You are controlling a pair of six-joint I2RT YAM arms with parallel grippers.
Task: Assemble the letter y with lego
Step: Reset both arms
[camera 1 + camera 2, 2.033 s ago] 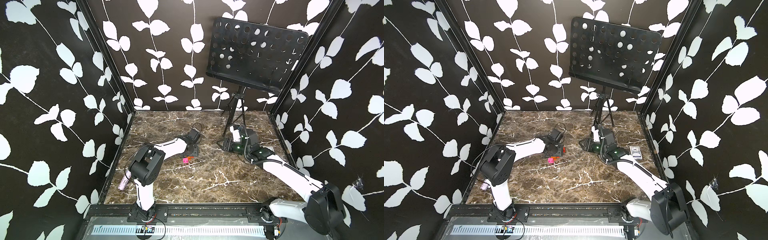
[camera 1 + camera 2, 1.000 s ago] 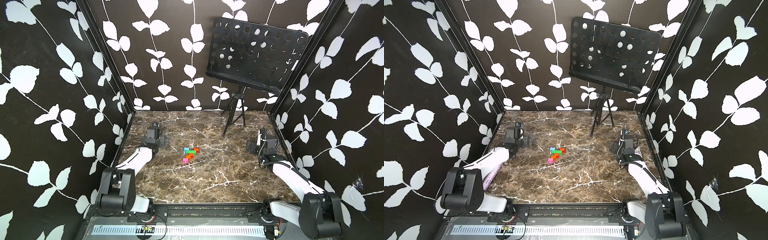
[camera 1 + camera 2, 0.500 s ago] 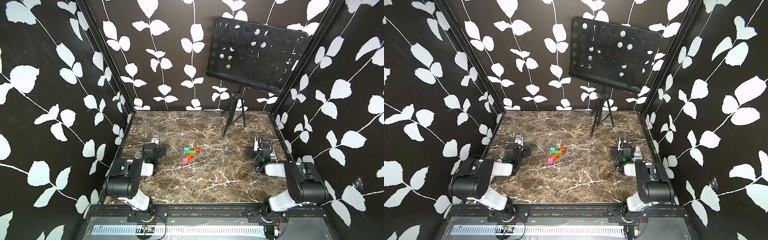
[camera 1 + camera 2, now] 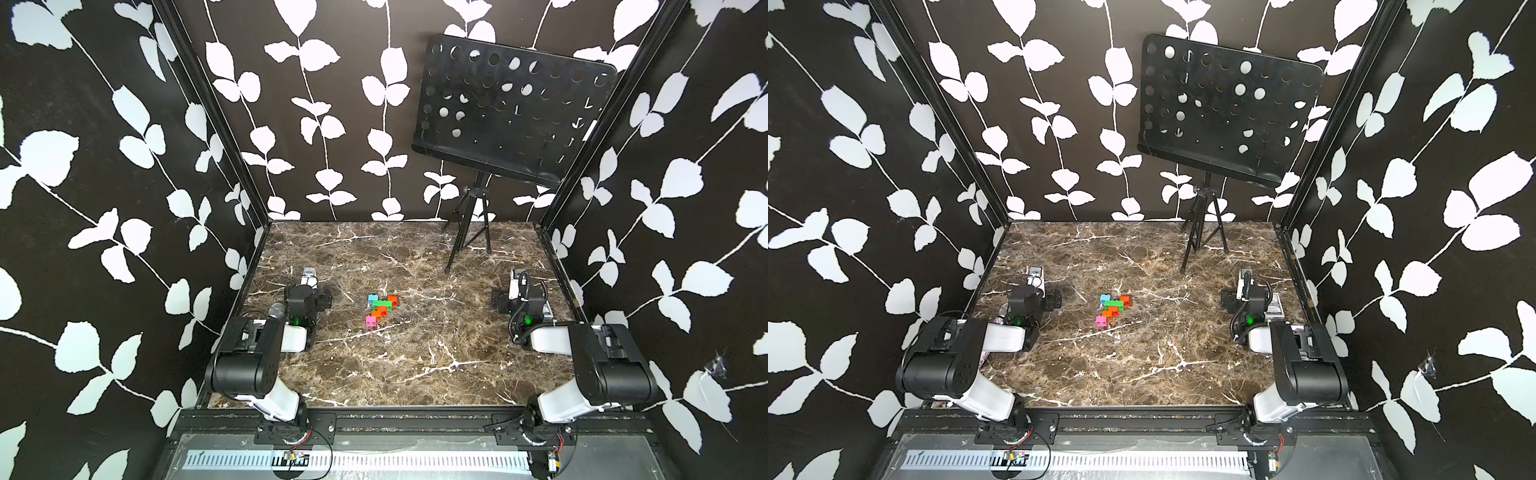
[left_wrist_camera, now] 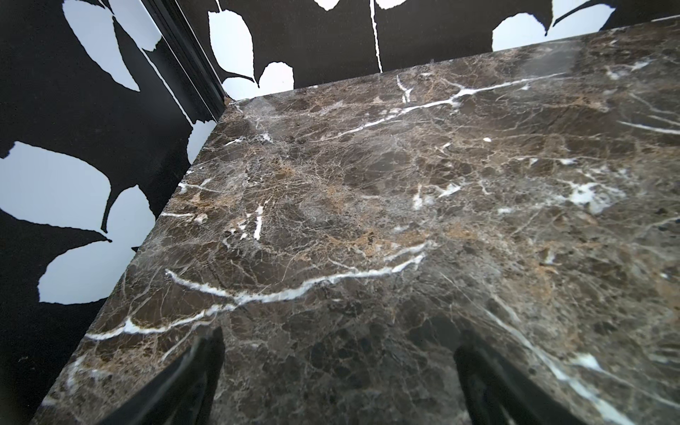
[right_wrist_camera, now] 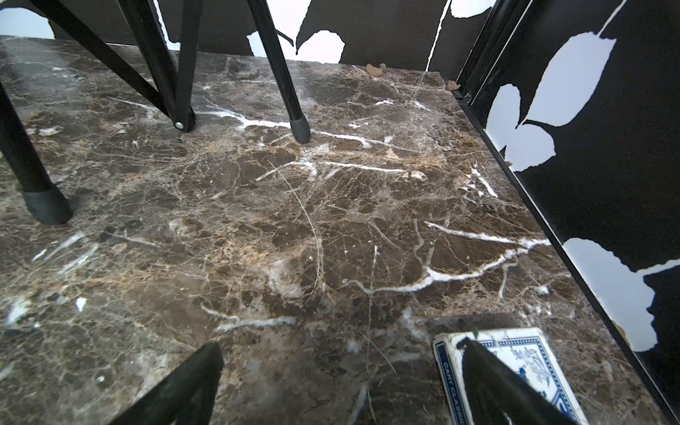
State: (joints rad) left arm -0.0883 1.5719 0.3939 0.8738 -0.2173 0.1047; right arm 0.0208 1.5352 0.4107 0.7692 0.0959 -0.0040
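Arms just drew back, folded low: left gripper (image 5: 338, 382) and right gripper (image 6: 340, 382) both spread, empty. Finished-looking letter y (image 4: 381, 309) lies on table (image 4: 415, 365), well in front of music stand (image 4: 511, 112), leftward. Task likely done.

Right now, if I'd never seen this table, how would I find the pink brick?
Start at the brown marble table. Near its middle lies a small multicolour brick figure. The pink brick is the figure's tail end, nearest the camera, next to an orange brick, and it is the only pink piece there.
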